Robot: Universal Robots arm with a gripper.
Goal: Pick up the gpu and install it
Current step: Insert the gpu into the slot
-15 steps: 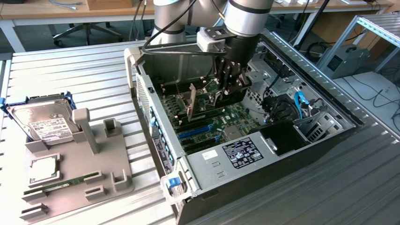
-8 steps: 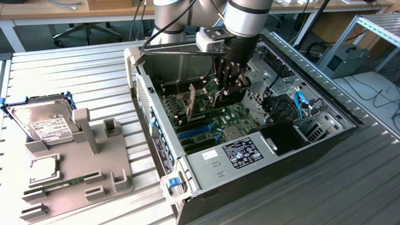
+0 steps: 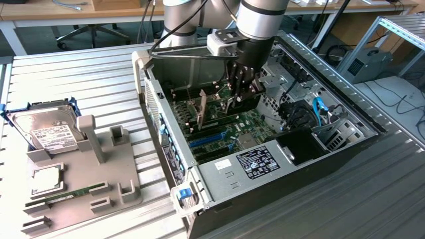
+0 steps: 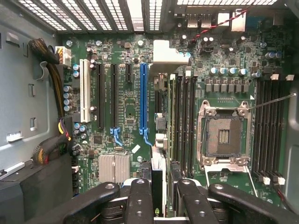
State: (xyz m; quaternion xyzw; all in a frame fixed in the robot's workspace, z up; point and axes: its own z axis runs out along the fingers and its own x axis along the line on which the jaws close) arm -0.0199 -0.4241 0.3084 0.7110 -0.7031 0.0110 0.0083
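The gripper (image 3: 240, 89) hangs inside the open computer case (image 3: 345, 149), jaws clamped on the card (image 3: 234, 102) above the motherboard (image 4: 131, 112) — a light, stiff, fragile thing, best held by its top edge.

Your arm (image 3: 256, 17) comes down near-vertical into the open PC case (image 3: 345, 149), wrist approx. over its middle. Gripper (image 3: 234, 102) sits low inside w/ fingers (image 4: 140, 200) drawn close, clamped on the gpu (image 3: 229, 107).
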